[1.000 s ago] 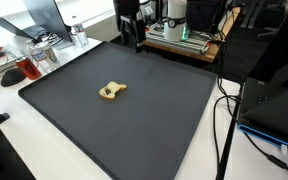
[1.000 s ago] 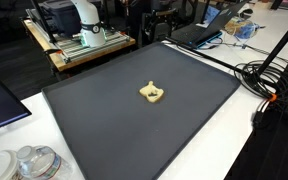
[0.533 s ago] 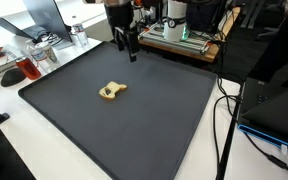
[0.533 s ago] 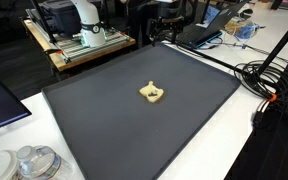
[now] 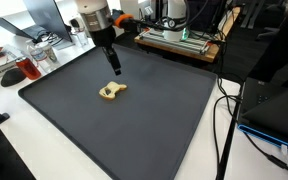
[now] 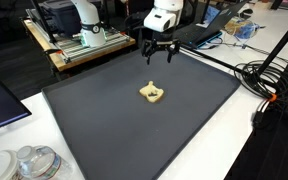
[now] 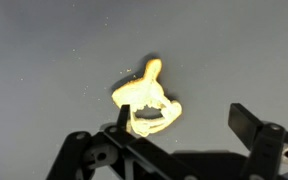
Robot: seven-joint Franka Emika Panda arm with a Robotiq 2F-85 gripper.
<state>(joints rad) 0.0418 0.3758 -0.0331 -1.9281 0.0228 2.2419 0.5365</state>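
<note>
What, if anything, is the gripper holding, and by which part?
Nothing: the gripper hangs open above the dark mat, apart from the yellow piece.

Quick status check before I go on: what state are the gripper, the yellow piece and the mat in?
gripper: open, raised off the mat, holding nothing.
yellow piece: lying flat on the mat, free, framed between the fingers in the wrist view but not touched.
black mat: spread flat, no folds showing.

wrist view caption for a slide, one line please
Open end effector hovering above a small pale yellow ring-shaped piece lying on a dark grey mat.
</note>
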